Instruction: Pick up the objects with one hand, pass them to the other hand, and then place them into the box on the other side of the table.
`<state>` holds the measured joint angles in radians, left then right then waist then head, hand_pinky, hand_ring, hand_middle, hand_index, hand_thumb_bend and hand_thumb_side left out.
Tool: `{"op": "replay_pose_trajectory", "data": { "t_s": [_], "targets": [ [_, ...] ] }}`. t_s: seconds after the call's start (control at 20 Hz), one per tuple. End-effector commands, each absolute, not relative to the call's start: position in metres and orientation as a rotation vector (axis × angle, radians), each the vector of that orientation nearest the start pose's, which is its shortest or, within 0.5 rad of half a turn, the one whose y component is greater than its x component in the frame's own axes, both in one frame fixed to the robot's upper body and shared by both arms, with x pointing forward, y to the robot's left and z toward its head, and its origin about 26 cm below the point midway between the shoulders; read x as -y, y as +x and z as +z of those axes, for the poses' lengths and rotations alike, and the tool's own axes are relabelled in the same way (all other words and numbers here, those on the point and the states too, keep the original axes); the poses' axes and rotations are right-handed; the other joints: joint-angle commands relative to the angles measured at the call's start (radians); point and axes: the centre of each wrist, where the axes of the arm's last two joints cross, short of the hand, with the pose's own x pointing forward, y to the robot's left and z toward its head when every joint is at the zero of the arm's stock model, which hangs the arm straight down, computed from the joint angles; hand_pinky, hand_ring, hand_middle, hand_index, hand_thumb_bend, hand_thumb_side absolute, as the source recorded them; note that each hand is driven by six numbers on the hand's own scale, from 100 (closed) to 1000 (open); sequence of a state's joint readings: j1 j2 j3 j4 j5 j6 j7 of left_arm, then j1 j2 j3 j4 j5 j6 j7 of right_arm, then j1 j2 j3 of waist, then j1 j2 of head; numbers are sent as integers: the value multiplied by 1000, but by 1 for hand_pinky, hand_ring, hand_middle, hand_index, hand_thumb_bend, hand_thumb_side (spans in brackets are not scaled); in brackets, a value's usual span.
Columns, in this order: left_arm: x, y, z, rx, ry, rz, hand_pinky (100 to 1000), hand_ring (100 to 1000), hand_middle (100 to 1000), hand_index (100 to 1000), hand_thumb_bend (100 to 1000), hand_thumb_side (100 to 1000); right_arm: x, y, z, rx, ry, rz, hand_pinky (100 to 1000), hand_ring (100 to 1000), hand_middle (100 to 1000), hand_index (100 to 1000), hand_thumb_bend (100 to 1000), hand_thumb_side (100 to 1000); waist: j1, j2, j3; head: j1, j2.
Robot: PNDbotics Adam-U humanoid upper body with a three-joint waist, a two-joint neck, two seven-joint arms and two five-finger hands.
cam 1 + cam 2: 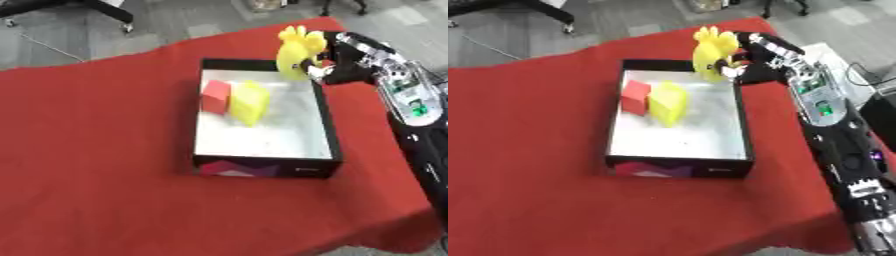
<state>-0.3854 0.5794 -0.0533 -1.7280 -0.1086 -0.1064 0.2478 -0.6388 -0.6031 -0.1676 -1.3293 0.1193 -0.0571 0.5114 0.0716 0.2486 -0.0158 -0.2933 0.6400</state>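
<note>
Right hand [765, 59]: fingers curled around a yellow toy [713, 52], pinching it on its right side. Toy sticks out to the left of the fingers, lobed top pointing up. It hangs over the far right corner of the box [745, 135], above the rim, not resting on the floor of the box. Box: black walls, pale floor, open top, set on the red cloth [527, 150] covering the table. Inside, near the far left: a red block [215, 96] and a yellow block [248, 102], touching side by side, yellow one nearer the centre. Both sit well below and left of the toy. Right forearm runs along the box's right wall, outside it. Left hand does not show.
</note>
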Motion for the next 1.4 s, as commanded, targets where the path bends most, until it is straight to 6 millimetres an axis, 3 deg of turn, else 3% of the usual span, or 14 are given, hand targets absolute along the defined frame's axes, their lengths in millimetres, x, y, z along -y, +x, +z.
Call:
{"op": "replay_pose_trajectory", "data": {
  "t_s": [0.05, 0.25, 0.35, 0.85, 0.9, 0.95, 1.0, 1.05, 1.2, 1.25, 1.4],
  "targets": [
    [-312, 341, 204, 2268, 618, -425, 1000, 790, 609, 763, 643, 488, 405, 394, 248, 1826, -413, 890, 919, 1000, 1000, 906, 100, 163, 8, -34, 2, -2, 3],
    [-311, 342, 204, 2268, 614, -413, 1000, 790, 609, 763, 644, 486, 411, 393, 248, 1838, -422, 926, 947, 1000, 1000, 985, 100, 348, 6, -33, 2, -2, 3],
    [-310, 342, 204, 2267, 615, -406, 1000, 790, 608, 763, 645, 484, 413, 392, 248, 1843, -428, 935, 953, 1000, 1000, 1000, 100, 397, 6, -32, 1, -1, 2],
    [-310, 342, 203, 2265, 618, -375, 1000, 788, 605, 761, 646, 480, 415, 388, 254, 1907, -438, 869, 936, 1000, 1000, 993, 100, 416, 5, -29, 3, -3, 5],
    [-311, 342, 204, 2267, 618, -367, 1000, 787, 604, 762, 646, 479, 415, 385, 259, 1960, -428, 800, 912, 1000, 1000, 982, 100, 526, 5, -30, 4, 0, 7],
    [-311, 341, 203, 2269, 617, -359, 1000, 787, 603, 763, 645, 479, 411, 381, 265, 2037, -408, 724, 902, 1000, 1000, 975, 100, 506, 5, -29, 4, 9, 8],
    [-312, 339, 203, 2269, 615, -351, 1000, 786, 603, 765, 645, 480, 407, 376, 273, 2130, -383, 651, 903, 1000, 1000, 980, 100, 705, 5, -29, 3, 25, 9],
    [-313, 337, 201, 2268, 611, -343, 1000, 784, 601, 773, 642, 482, 402, 369, 280, 2222, -358, 586, 905, 1000, 1000, 982, 100, 514, 6, -29, 2, 44, 10],
    [-313, 331, 198, 2266, 580, -325, 1000, 781, 602, 818, 636, 495, 390, 346, 296, 2448, -269, 458, 926, 1000, 1000, 1000, 100, 519, 1, -35, 3, 94, 22],
    [-313, 329, 198, 2268, 562, -325, 1000, 781, 605, 837, 632, 505, 388, 339, 299, 2504, -240, 442, 930, 1000, 1000, 1000, 100, 412, -3, -39, 5, 103, 29],
    [-312, 321, 200, 2283, 504, -317, 1000, 782, 616, 870, 618, 550, 385, 323, 304, 2623, -190, 427, 931, 1000, 1000, 1000, 100, 271, -17, -56, 11, 99, 57]
  ]
}}
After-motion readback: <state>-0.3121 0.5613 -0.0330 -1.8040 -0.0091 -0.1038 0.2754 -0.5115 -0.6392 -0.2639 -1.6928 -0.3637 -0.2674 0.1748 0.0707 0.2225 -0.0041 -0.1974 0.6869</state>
